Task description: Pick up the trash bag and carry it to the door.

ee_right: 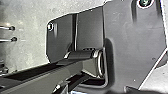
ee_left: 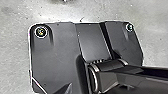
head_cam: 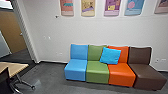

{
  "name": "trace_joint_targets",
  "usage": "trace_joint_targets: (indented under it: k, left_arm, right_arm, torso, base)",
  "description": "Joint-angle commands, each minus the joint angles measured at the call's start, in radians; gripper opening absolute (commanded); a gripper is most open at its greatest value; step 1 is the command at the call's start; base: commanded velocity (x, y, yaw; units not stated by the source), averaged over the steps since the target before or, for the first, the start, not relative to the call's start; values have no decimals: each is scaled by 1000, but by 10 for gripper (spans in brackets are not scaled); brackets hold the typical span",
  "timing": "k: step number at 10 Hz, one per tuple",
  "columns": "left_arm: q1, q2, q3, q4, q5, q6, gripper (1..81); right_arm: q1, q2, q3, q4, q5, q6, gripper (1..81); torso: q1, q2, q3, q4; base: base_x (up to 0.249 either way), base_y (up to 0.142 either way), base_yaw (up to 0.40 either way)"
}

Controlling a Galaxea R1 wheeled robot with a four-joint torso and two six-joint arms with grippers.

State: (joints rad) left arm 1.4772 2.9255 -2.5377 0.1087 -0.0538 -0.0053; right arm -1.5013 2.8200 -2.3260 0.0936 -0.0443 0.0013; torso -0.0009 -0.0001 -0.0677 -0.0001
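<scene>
My hands: state, cannot tell; trash bag's place and axis likewise. Right wrist view: thin rods (ee_right: 13,39) above floor (ee_right: 30,51). Head view: door (head_cam: 15,28) upright, left; multicoloured seats (head_cam: 97,72) ahead, bearing blue cushion (head_cam: 110,56).

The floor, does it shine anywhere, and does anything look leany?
Head view: a pale gleam on the dark floor near the table, and the door frame leans, maybe from the wide lens; left wrist view: the floor looks much paler, with white glare by the robot's dark plate; right wrist view: pale floor too.
</scene>
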Motion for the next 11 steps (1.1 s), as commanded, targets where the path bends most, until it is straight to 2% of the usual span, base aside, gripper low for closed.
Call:
trace_joint_targets:
  k: [1,7,11]
  left_arm:
    - [-47,-5,5,3,46,-4,811]
    - [-44,-3,5,8,45,-2,811]
    - [-44,-8,8,11,45,-4,811]
  right_arm:
    - [46,-11,11,12,-62,0,811]
    - [45,-9,11,8,-65,-3,811]
    - [46,-11,21,14,-66,8,811]
  torso:
    - [1,0,0,0]
    - [1,0,0,0]
    - [1,0,0,0]
  base:
    - [132,0,0]
    - [106,0,0]
    - [0,0,0]
